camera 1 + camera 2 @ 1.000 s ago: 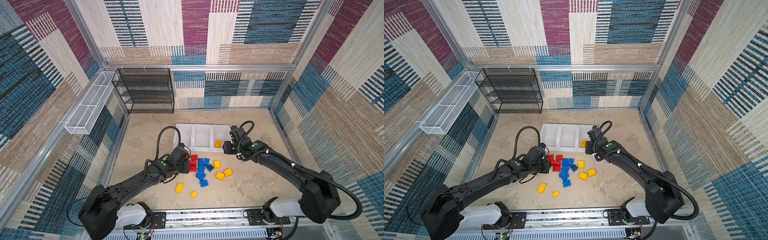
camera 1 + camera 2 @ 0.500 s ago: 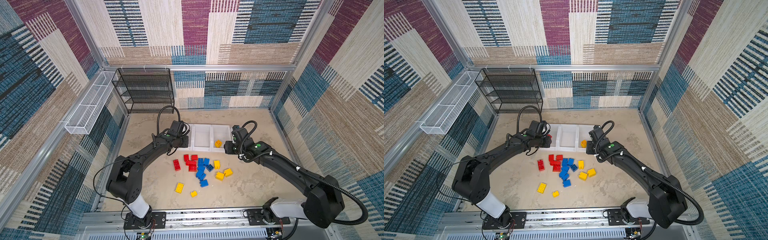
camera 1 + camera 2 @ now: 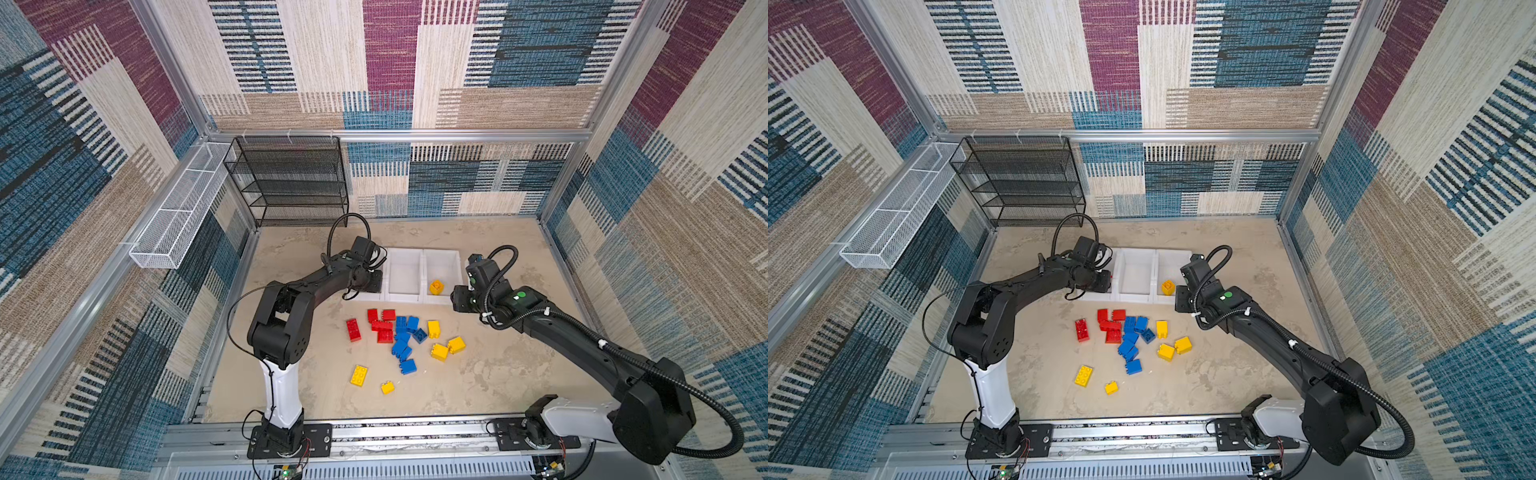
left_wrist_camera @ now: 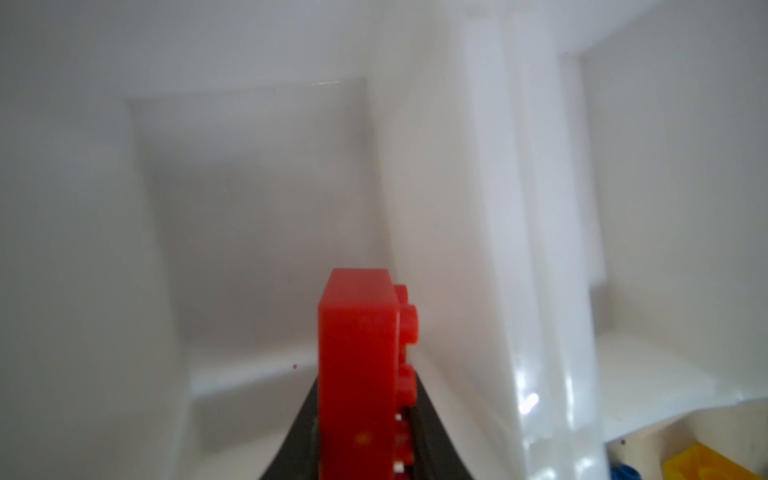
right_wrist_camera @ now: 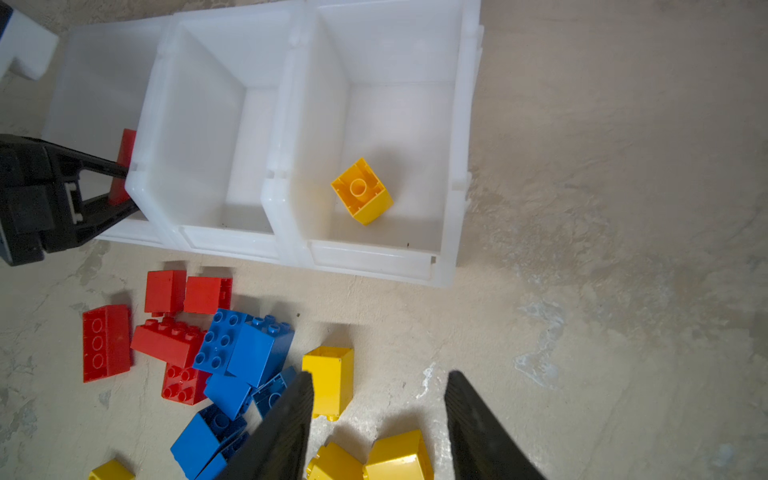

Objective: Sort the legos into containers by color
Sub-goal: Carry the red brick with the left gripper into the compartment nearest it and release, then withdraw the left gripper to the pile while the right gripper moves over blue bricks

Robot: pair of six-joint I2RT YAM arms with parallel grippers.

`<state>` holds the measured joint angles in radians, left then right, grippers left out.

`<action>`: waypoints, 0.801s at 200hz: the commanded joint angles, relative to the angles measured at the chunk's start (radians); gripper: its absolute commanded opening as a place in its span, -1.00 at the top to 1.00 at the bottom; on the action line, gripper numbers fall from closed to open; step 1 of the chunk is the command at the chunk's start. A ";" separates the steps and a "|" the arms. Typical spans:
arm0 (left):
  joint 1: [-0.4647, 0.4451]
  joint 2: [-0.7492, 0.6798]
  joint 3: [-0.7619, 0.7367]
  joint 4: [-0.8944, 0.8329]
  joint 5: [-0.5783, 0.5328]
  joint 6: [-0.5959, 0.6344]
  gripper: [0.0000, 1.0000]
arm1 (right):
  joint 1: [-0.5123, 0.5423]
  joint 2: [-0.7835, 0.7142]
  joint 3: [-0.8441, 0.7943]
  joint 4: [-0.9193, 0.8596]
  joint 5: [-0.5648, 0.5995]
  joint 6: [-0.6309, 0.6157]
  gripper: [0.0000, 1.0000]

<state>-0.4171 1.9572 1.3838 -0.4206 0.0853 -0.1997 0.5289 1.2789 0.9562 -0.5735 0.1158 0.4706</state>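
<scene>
The left fingers [image 4: 301, 432] are clenched on a red brick [image 4: 357, 353], gripping it by its studded top and its underside, with the studs facing sideways. They hold it inside the left bin [image 4: 249, 187] of the three joined white bins [image 3: 407, 297], close to the wall it shares with the middle bin [image 5: 199, 137]. In a top view only a sliver of that red brick [image 3: 1111, 275] shows past the black wrist.

The right fingers [image 5: 291, 424] are released, spread apart with nothing between them. They hang over the bench [image 3: 498, 249] just near of the right bin [image 5: 399, 104].

One yellow brick [image 3: 436, 286] lies in the right bin, hollow side up.

The loose legos [image 3: 401, 338] lie on the bench near of the bins. The red ones [image 3: 382, 328] are to the left and the blue ones [image 3: 402, 347] in the middle, touching each other. Three yellow ones [image 3: 439, 352] are to the right, and two more yellow ones [image 3: 358, 375] lie apart, nearer the front rail.
</scene>
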 commanded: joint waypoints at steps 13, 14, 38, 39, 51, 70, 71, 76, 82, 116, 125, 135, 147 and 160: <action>0.006 -0.005 0.009 -0.017 0.008 0.013 0.28 | 0.000 0.003 0.011 0.003 0.005 0.008 -0.09; 0.007 -0.006 0.009 -0.017 0.009 0.014 0.27 | 0.001 0.003 0.011 0.003 0.005 0.008 -0.09; 0.006 -0.028 0.005 -0.020 0.009 0.014 0.14 | 0.001 0.008 0.021 -0.003 0.007 0.004 -0.10; 0.006 -0.029 0.006 -0.021 0.009 0.014 0.13 | 0.001 0.008 0.021 -0.003 0.007 0.004 -0.09; 0.006 -0.041 0.005 -0.023 0.009 0.016 0.08 | 0.001 0.007 0.022 -0.005 0.007 0.003 -0.10; 0.007 -0.057 0.006 -0.033 0.010 0.018 0.05 | 0.000 0.002 0.021 -0.008 0.008 0.003 -0.10; 0.006 -0.057 0.006 -0.033 0.010 0.017 0.06 | 0.000 0.002 0.021 -0.008 0.008 0.003 -0.10; 0.006 -0.062 0.006 -0.037 0.008 0.017 0.05 | 0.000 -0.001 0.020 -0.009 0.008 0.003 -0.10; 0.006 -0.072 0.005 -0.042 0.008 0.016 0.05 | 0.001 -0.004 0.018 -0.012 0.011 0.005 -0.10; 0.007 -0.162 -0.043 -0.052 0.017 -0.010 0.04 | 0.000 -0.018 0.011 -0.014 0.015 0.005 -0.10; 0.006 -0.197 -0.072 -0.048 0.018 -0.021 0.03 | 0.001 -0.022 0.006 -0.014 0.014 0.007 -0.10; 0.007 -0.240 -0.109 -0.044 0.017 -0.033 0.03 | 0.000 -0.026 -0.001 -0.015 0.012 0.007 -0.10; 0.006 -0.292 -0.156 -0.038 0.018 -0.052 0.03 | 0.000 -0.033 -0.007 -0.017 0.006 0.007 -0.10; 0.007 -0.349 -0.203 -0.038 0.032 -0.067 0.03 | 0.002 -0.046 -0.012 -0.022 0.005 0.007 -0.10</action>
<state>-0.4126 1.6855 1.2419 -0.4553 0.0921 -0.2081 0.5289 1.2533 0.9524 -0.5961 0.1162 0.4706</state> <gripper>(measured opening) 0.484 0.549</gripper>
